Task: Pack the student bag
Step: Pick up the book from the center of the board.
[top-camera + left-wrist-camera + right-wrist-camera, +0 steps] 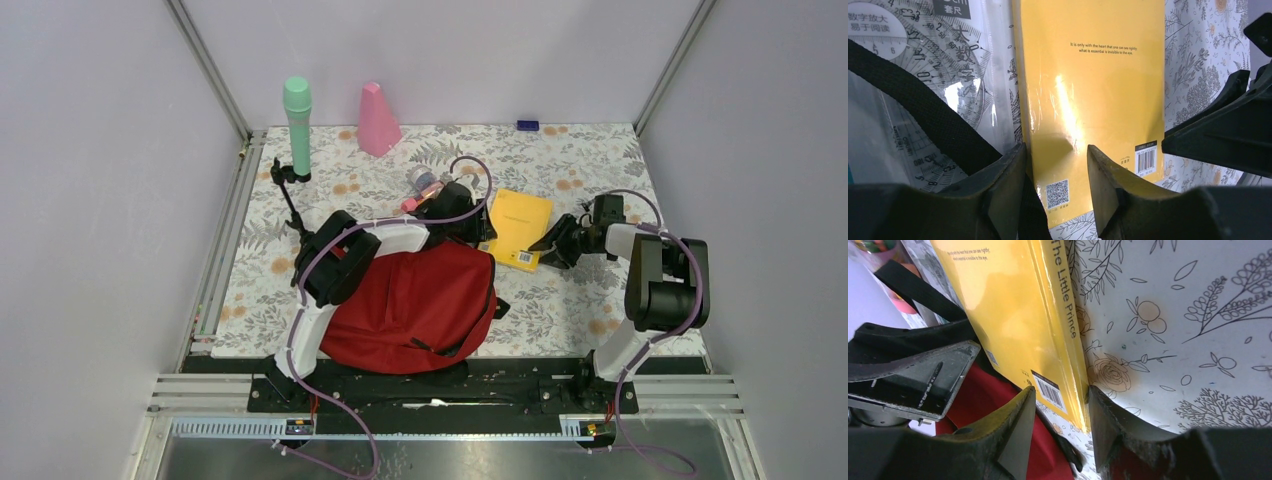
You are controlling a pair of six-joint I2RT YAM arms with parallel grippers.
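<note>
Both grippers at the book (pixel 520 225), just right of the bag (pixel 415 305).
The bag lies flat on the table's (pixel 580 300) near middle, under the left arm (pixel 340 260). The left gripper (pixel 1055 150) hangs half open over the book's near-left corner, most likely gripping it, a black strap (pixel 923 105) beside one finger. The right gripper (pixel 1062 392) straddles the near-right corner, jaws close on either side; whether they pinch it I cannot tell.
</note>
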